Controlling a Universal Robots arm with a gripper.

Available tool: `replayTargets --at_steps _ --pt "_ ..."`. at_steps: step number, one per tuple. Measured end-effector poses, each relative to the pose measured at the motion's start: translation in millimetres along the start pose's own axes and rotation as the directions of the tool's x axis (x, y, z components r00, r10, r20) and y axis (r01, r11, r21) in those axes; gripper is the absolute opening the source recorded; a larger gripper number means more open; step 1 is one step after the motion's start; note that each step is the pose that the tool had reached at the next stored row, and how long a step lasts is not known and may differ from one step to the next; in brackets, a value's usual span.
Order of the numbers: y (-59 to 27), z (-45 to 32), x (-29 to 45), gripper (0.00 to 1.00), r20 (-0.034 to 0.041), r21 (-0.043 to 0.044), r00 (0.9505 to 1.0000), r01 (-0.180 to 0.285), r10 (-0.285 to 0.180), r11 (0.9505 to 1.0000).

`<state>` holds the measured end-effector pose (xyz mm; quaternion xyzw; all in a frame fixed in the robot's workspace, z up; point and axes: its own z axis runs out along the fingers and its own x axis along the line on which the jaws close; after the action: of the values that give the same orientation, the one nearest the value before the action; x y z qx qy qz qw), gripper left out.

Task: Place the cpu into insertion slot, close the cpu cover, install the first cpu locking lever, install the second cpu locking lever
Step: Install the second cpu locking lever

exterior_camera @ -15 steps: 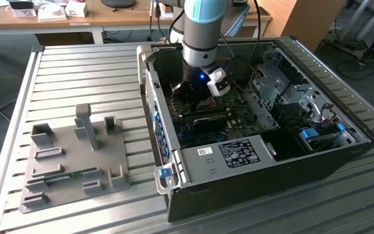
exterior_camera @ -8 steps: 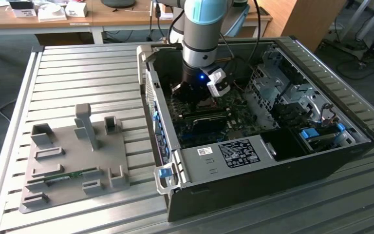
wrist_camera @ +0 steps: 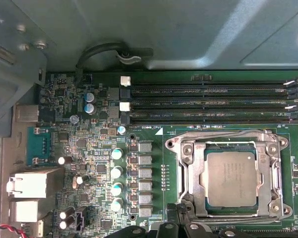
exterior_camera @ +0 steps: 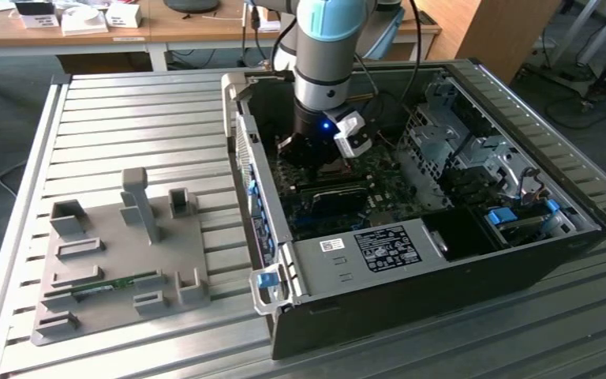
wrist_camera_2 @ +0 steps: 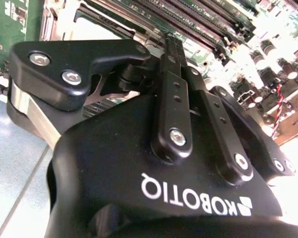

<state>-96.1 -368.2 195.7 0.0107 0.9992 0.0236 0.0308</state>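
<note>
Fingers (wrist_camera: 188,229) just beside cpu (wrist_camera: 232,178)

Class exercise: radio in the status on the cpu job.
Gripper low inside the case, over the motherboard. Cpu seated in insertion slot, cpu cover down around it.

A ribbed metal table (exterior_camera: 135,118) carries everything. An open computer case (exterior_camera: 419,292) lies on it toward the exterior view's right, and a grey fixture plate (exterior_camera: 114,268) with upright holders lies well apart on the left
</note>
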Motion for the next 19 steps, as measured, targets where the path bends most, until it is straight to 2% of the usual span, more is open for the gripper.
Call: replayTargets --at_steps 7,11,15,19 --pt "0.0 0.3 0.4 0.11 0.0004 -0.0016 1.0000 0.000 0.000 1.0000" --pt "0.0 0.2 0.5 0.11 0.0005 -0.0067 1.0000 0.000 0.000 1.0000" --pt "0.0 0.1 0.6 0.11 0.0008 -0.0081 1.0000 0.000 0.000 1.0000" --pt "0.3 -4.2 0.3 0.11 0.0008 -0.0077 1.0000 0.000 0.000 1.0000"
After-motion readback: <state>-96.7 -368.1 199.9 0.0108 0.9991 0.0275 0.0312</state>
